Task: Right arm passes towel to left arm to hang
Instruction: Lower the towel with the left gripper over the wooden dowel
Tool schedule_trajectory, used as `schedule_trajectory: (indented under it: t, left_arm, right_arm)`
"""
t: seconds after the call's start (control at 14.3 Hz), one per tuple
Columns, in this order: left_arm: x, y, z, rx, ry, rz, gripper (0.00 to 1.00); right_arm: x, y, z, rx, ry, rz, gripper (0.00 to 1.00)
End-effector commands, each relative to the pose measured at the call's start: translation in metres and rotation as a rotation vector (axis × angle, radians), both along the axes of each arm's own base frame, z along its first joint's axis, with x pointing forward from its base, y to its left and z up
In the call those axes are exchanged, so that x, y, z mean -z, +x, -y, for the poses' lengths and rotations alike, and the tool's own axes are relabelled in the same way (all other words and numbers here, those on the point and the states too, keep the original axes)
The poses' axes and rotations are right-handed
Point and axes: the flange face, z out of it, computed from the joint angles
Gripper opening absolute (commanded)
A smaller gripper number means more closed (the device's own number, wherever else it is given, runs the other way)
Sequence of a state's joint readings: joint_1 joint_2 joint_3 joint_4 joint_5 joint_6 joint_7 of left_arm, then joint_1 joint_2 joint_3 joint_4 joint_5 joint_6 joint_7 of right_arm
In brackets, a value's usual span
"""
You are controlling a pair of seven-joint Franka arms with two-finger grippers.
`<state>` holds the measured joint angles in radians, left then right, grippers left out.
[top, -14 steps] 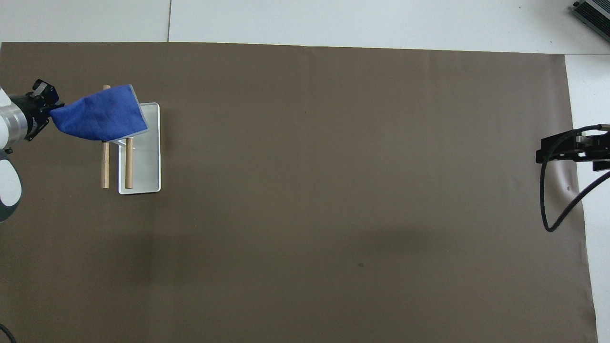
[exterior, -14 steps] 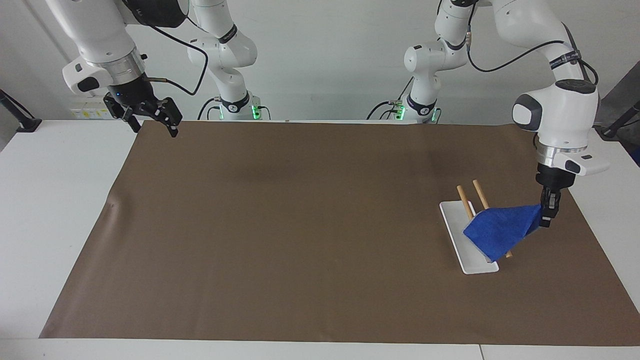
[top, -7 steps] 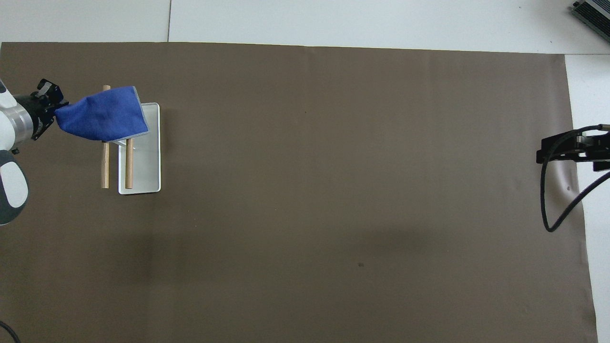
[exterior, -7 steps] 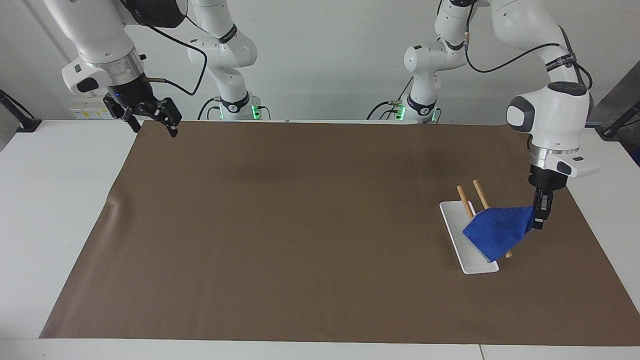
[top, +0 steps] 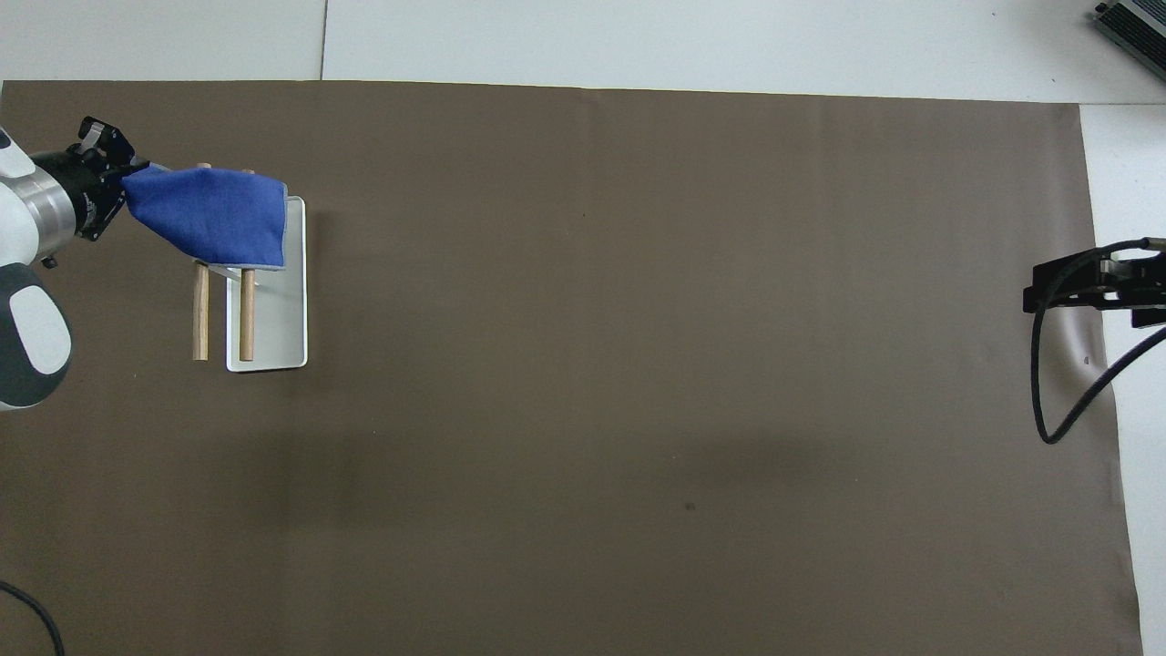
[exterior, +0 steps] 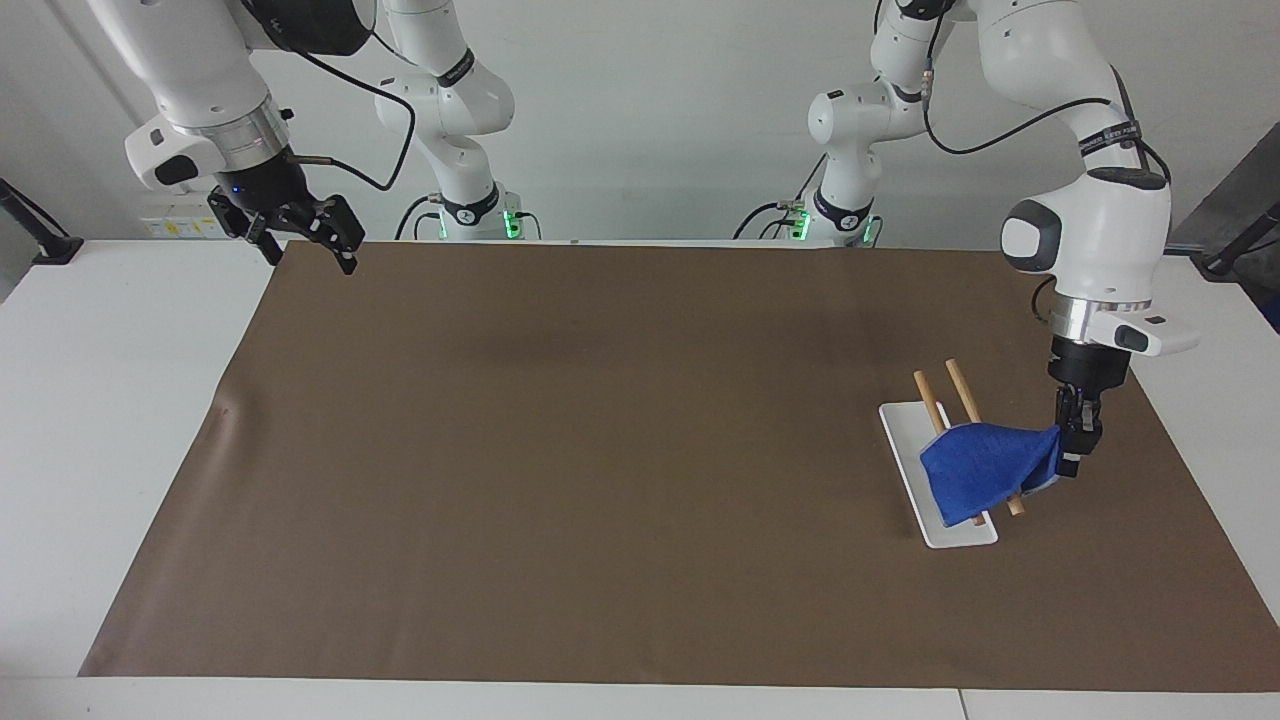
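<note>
The bright blue towel point(exterior: 985, 468) point(top: 214, 217) lies draped over the two wooden rods of a small rack point(exterior: 958, 398) point(top: 221, 310) on a white base point(exterior: 915, 470), toward the left arm's end of the mat. My left gripper point(exterior: 1072, 445) point(top: 114, 173) is shut on one corner of the towel, low beside the rack. My right gripper point(exterior: 305, 240) point(top: 1093, 292) waits open and empty above the mat's corner at the right arm's end.
The large brown mat point(exterior: 600, 450) covers most of the white table point(exterior: 100, 400). A black cable point(top: 1061, 392) loops below my right gripper. The arms' bases stand along the robots' edge of the table.
My left gripper has moved toward the rack with the towel's corner. The towel, already over both rods, has turned straighter and slackened. The right arm has not moved.
</note>
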<state>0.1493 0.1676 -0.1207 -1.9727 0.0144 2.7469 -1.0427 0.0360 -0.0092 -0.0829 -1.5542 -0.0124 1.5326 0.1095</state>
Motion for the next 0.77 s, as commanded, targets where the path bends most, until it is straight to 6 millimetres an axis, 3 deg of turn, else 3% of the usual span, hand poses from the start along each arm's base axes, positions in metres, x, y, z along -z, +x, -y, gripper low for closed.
schedule_trajectory:
  t: [0.0,0.42,0.56,0.63,0.7]
  left_arm:
    - [0.015,-0.002,0.000,0.005,0.001,-0.020,0.00]
    - [0.037,0.000,-0.002,0.025,0.013,-0.050,0.00]
    - [0.034,0.002,-0.003,0.024,0.014,-0.042,0.02]
    - [0.034,0.002,-0.004,0.021,0.013,-0.043,0.27]
    - [0.033,0.003,-0.005,0.019,0.013,-0.040,0.59]
  right_arm:
    - [0.000,-0.005,0.000,0.004,0.023,-0.006,1.00]
    - [0.000,-0.005,0.000,0.004,0.023,-0.008,1.00]
    - [0.000,-0.005,0.000,0.004,0.023,-0.008,1.00]
    - [0.000,-0.005,0.000,0.004,0.023,-0.006,1.00]
    - [0.000,-0.005,0.000,0.004,0.023,-0.006,1.00]
